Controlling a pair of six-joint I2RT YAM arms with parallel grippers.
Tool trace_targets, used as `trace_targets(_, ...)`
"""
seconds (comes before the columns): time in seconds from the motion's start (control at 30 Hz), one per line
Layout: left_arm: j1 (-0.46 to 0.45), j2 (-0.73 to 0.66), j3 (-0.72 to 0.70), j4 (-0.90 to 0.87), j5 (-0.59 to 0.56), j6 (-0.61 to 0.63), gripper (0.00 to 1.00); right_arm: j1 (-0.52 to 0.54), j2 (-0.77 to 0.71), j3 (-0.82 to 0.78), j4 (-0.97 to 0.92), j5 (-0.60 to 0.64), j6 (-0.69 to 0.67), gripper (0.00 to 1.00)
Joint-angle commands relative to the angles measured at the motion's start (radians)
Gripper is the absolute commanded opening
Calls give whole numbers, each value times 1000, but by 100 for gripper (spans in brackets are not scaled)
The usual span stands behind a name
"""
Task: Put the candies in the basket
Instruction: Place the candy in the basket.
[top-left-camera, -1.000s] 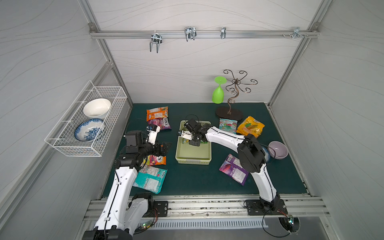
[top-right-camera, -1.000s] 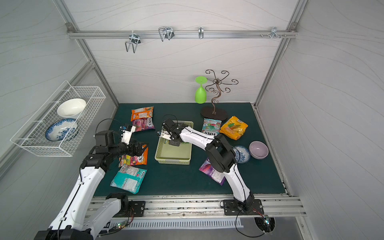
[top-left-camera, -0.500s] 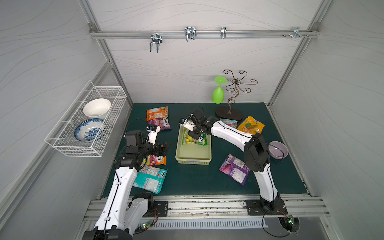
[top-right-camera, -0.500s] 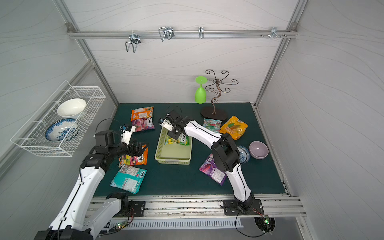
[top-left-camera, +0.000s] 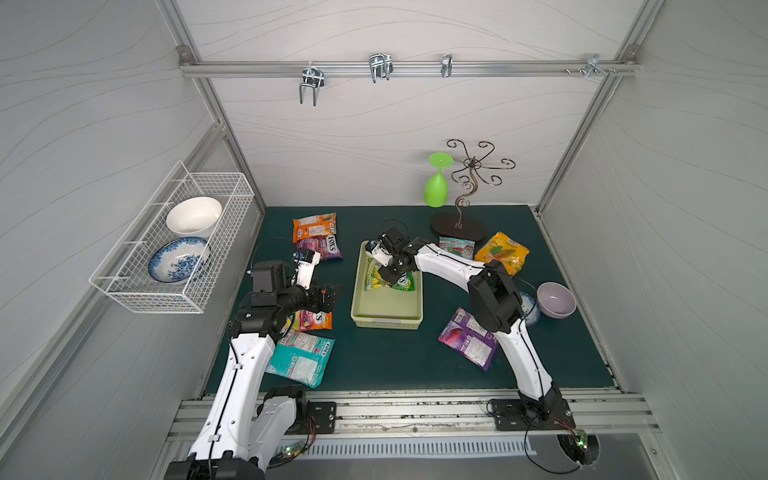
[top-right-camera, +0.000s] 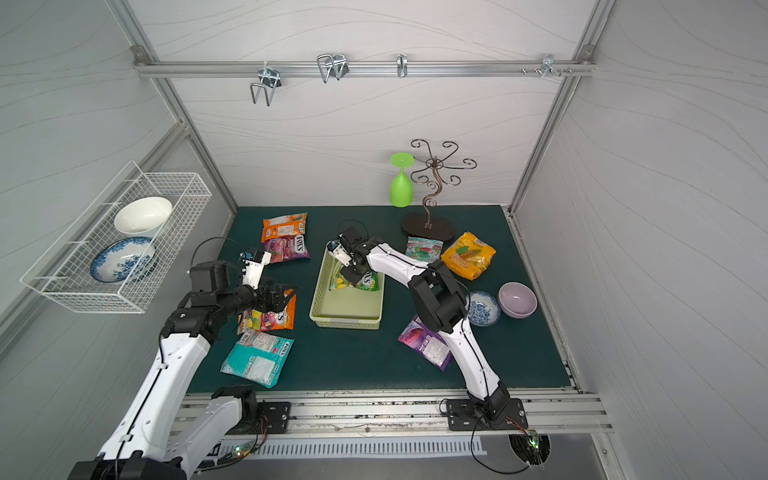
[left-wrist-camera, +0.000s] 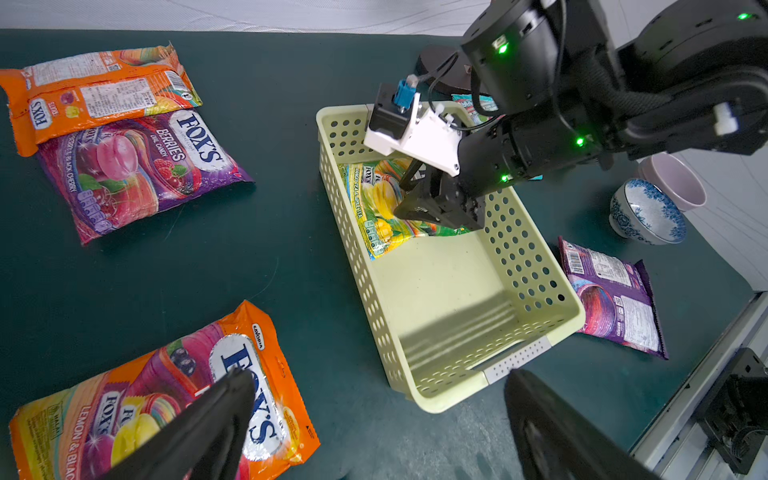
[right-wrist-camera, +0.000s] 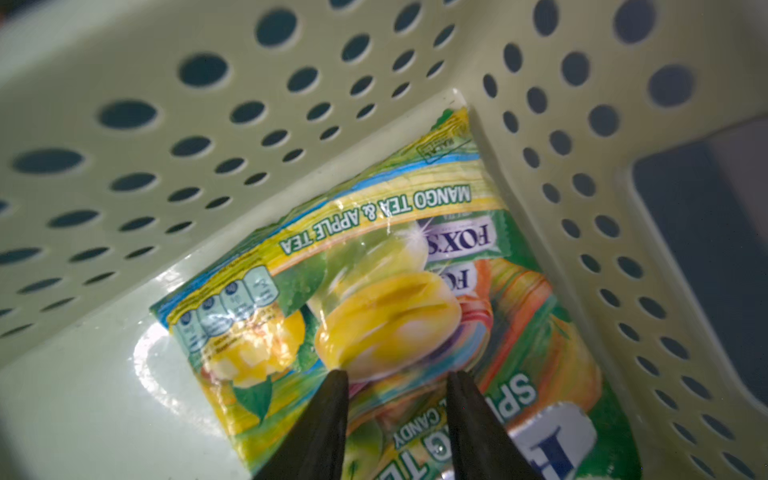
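The pale yellow-green basket (top-left-camera: 386, 320) stands mid-table. A green-yellow candy packet (top-left-camera: 376, 282) (right-wrist-camera: 374, 291) lies flat in its far end. My right gripper (top-left-camera: 392, 270) (right-wrist-camera: 397, 374) hovers just above that packet, open and holding nothing. My left gripper (top-left-camera: 330, 295) (left-wrist-camera: 380, 374) is wide open above the table, between an orange packet (left-wrist-camera: 166, 395) and the basket's near corner (left-wrist-camera: 457, 399). On the table lie a teal packet (top-left-camera: 301, 359), an orange (top-left-camera: 313, 224) and a purple-pink packet (top-left-camera: 322, 247), a purple one (top-left-camera: 467, 338), a yellow one (top-left-camera: 500, 251) and a small teal one (top-left-camera: 457, 247).
A white wire basket (top-left-camera: 174, 241) with two bowls hangs on the left wall. A curly metal stand (top-left-camera: 457, 224) and a green glass (top-left-camera: 435, 189) are at the back. A lilac bowl (top-left-camera: 556, 300) and a blue-patterned bowl (top-left-camera: 530, 307) sit at the right.
My right gripper has opened and drawn back toward the basket's far end, leaving the green-yellow packet lying in the basket. The left arm has stayed still.
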Motion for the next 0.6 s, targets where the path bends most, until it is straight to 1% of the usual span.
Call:
trace_targets(0.0,-3,-6,38,23,-1,-5,98,7,23,7,-13,-17,27,44)
trace_targets(0.1,-8,-14,26,37,8,-17,98,6,5,-1,-14,-13,35,45)
trace_targets(0.23,-7,-9,32,39,9,-33,98,6,-64,-16,-29,-5,44,48)
trace_targets(0.4,-13,-13,18,64,4,-68,98,6,-189,-73,-28,1,58,56)
trace_targets(0.47,-18,-7,35,58,-38,-115,99,6,-246,-111,-31,6,69,58)
trace_targets(0.53,-30,-5,60,29,-67,-120,98,6,-304,-161,-22,12,69,60)
trace_targets(0.57,-36,-5,68,18,-80,-118,98,4,-333,-189,-13,14,94,61)
